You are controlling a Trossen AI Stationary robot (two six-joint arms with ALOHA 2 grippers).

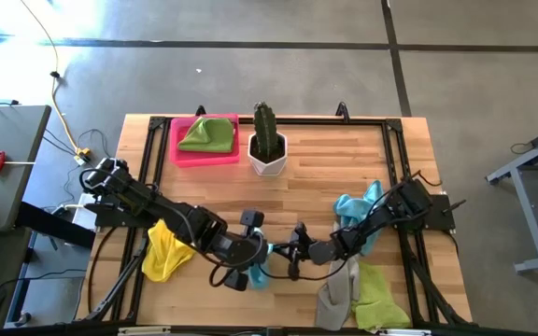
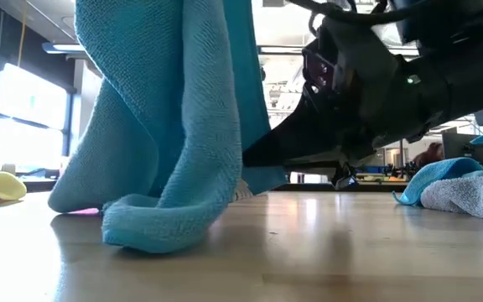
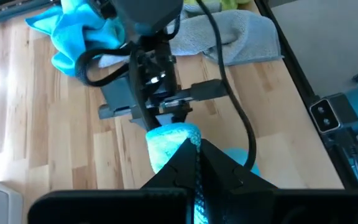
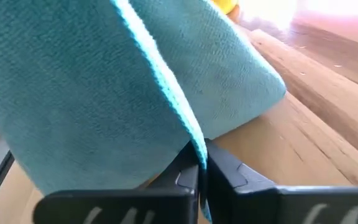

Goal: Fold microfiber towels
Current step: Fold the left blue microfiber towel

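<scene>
A light blue towel (image 2: 166, 126) hangs between my two grippers near the table's front middle; its lower end (image 2: 153, 231) rests on the wood. My left gripper (image 1: 261, 250) and my right gripper (image 1: 293, 252) face each other, both shut on it. A yellow towel (image 1: 164, 250) lies under the left arm. A second light blue towel (image 1: 358, 207) lies under the right arm. A grey towel (image 1: 337, 294) and a lime green towel (image 1: 381, 297) lie at the front right. Another lime green towel (image 1: 209, 133) lies in the pink tray (image 1: 181, 154). My left gripper (image 3: 196, 158) pinches a bunched upper part of the light blue towel (image 3: 169, 140) between its two fingers, coming slanted down from the table's left. The towel hangs below, its lower end on the table. My right gripper (image 4: 202, 163) pinches the towel's hemmed edge (image 4: 188, 134) between its two fingers, coming level from the table's right. The cloth rises from the fingertips and drapes away in front of them.
A white pot with a cactus (image 1: 268, 147) stands at the far middle, beside the pink tray. A black frame (image 1: 395, 140) runs around the wooden table top. Bare wood lies between the pot and the grippers.
</scene>
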